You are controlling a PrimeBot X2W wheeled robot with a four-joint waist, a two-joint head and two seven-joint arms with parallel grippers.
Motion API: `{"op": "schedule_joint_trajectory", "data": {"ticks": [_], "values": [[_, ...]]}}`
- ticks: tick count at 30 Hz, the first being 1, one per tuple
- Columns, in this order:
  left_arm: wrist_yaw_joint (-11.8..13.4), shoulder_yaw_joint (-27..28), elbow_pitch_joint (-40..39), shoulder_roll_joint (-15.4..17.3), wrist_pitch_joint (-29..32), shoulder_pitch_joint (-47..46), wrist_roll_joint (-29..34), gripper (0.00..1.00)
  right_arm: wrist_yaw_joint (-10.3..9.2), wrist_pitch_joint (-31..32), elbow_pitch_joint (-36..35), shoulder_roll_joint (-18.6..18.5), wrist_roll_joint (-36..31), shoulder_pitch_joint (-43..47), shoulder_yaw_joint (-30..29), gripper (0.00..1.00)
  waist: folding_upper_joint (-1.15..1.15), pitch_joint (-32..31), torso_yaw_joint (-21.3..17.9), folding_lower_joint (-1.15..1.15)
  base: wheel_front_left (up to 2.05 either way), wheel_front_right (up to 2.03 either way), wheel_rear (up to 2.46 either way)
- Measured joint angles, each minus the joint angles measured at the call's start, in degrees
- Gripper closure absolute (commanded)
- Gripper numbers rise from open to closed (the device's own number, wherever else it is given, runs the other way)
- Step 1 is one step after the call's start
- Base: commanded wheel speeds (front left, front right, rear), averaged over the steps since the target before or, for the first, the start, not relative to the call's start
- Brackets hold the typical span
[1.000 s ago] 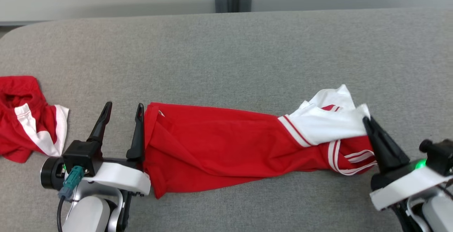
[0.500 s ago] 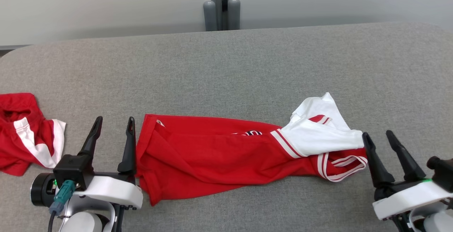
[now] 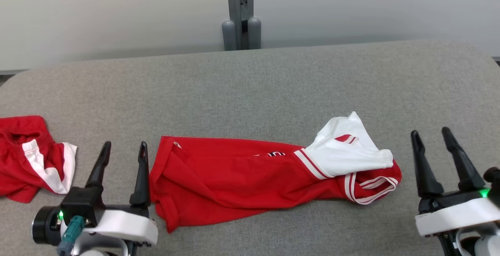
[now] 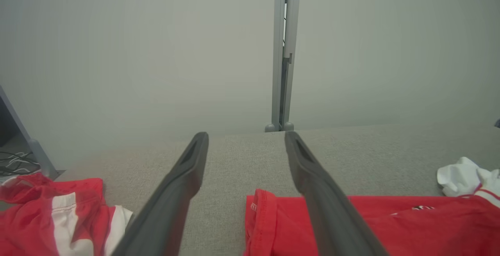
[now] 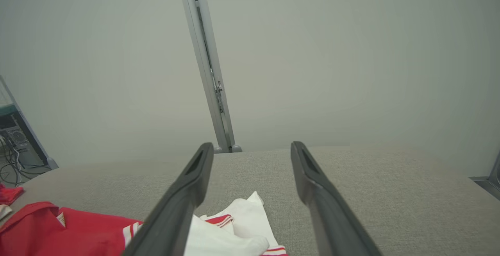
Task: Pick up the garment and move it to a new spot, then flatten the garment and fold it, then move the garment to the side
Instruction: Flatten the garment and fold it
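Lying between the spread left tool [image 3: 125, 144] and spread right tool [image 3: 429, 131], the garment [image 3: 234, 178] is ungripped.

left end effector [image 3: 125, 145]: black fingers [image 3: 140, 174], teal plug [image 3: 71, 228] | right end effector [image 3: 429, 131]: white shell [image 3: 453, 217]

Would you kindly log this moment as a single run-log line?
red-and-white jersey: lying crumpled on grey fabric table | left gripper: open, beside its hem | right gripper: open, apart from jersey

Soft, even light, faint shadows; both wrist views look hazy.
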Motion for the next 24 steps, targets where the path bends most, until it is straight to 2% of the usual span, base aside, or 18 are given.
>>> {"op": "schedule_joint_trajectory", "data": {"ticks": [7, 24], "values": [[1.0, -1.2, -0.2, 0.0, 0.7, 2.8, 0.5, 0.0, 0.01, 4.6, -4.0, 3.5, -4.4, 3.6, -0.5, 0.0, 0.0, -2.5, 0.5, 0.0, 0.0, 0.0, 0.0], [2.0, -2.1, -0.2, 0.4, 2.3, 3.9, 0.5, 0.0, 0.01, 7.5, -6.4, 5.5, -5.8, 6.7, -1.6, 0.0, 0.0, -3.3, 0.1, 0.0, 0.0, 0.0, 0.0]]}}
